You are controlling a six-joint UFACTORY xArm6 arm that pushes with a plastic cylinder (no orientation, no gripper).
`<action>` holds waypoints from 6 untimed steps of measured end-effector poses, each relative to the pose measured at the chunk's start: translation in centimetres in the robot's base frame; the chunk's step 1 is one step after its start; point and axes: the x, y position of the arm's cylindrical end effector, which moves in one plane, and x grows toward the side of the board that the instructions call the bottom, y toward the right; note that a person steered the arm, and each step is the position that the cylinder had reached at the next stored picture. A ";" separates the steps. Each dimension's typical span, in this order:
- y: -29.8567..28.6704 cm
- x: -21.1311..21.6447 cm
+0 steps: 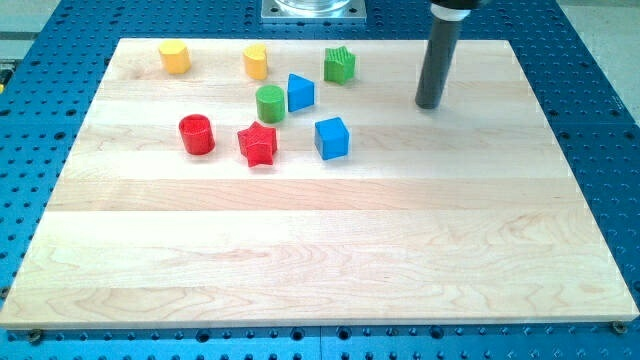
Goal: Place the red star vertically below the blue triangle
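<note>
The red star (258,144) lies on the wooden board, below and to the left of the blue triangle (300,93). A green cylinder (270,103) sits between them, touching or nearly touching the triangle's left side. My tip (429,104) rests on the board well to the right of the blue triangle, apart from all blocks.
A blue cube (332,138) lies right of the red star. A red cylinder (196,134) lies left of it. A green star (340,65), a yellow heart-like block (256,61) and a yellow hexagon (174,57) stand along the board's top. The board (330,250) sits on a blue perforated table.
</note>
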 end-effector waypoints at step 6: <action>-7.9 15.1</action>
